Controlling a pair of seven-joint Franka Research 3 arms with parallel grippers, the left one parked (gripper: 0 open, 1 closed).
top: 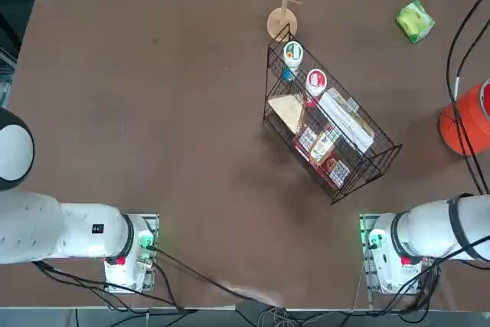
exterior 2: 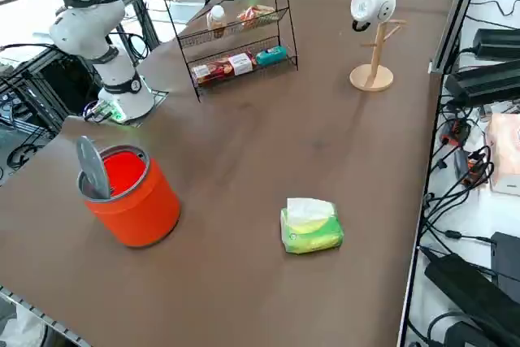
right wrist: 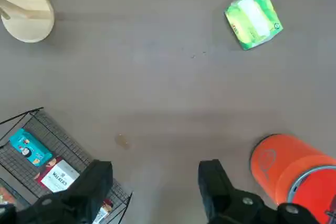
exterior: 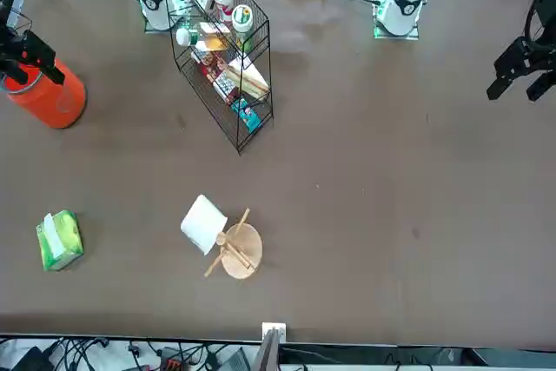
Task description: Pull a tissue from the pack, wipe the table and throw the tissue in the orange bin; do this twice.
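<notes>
The orange bin (exterior 2: 138, 201) stands on the brown bench (exterior 2: 244, 282), its grey lid (exterior 2: 93, 168) tipped up at one side and its red inside showing; I cannot see anything in it. The black wire basket (top: 329, 120) holds two white-capped bottles, a long white packet (top: 346, 120), a pale wedge-shaped pack (top: 287, 111) and red snack packets. The green tissue packet (exterior 2: 312, 227) lies on the bench near the bin, apart from it, white tissue showing at its top.

The right side view shows the basket as a three-tier rack, with a teal packet (exterior 2: 270, 55) on the bottom shelf; the top view does not separate the tiers. The right wrist view shows the right gripper's jaws spread wide, holding nothing, above the bench. That view shows a small brownish spot (right wrist: 122, 140) on the bench between basket and bin.
</notes>
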